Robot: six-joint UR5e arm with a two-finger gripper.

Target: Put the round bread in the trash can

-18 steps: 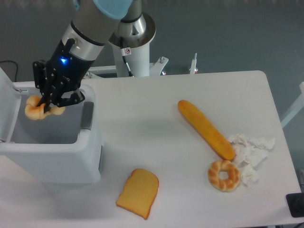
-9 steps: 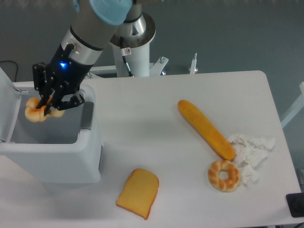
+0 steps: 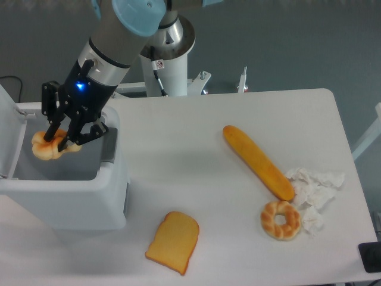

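Tool [image 3: 59, 136] opening to release the round bread [image 3: 44, 146] — over the open mouth of the trash can [image 3: 113, 196], inside its rim. Bread likely light, soft, compressible; pinch across the ring's band suits it — gentle force should suffice.

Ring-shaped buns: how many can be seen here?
2. One round bread hangs in the tool over the open trash can. The other ring bun lies on the table near the baguette and crumpled paper. The bin's depths are hidden.
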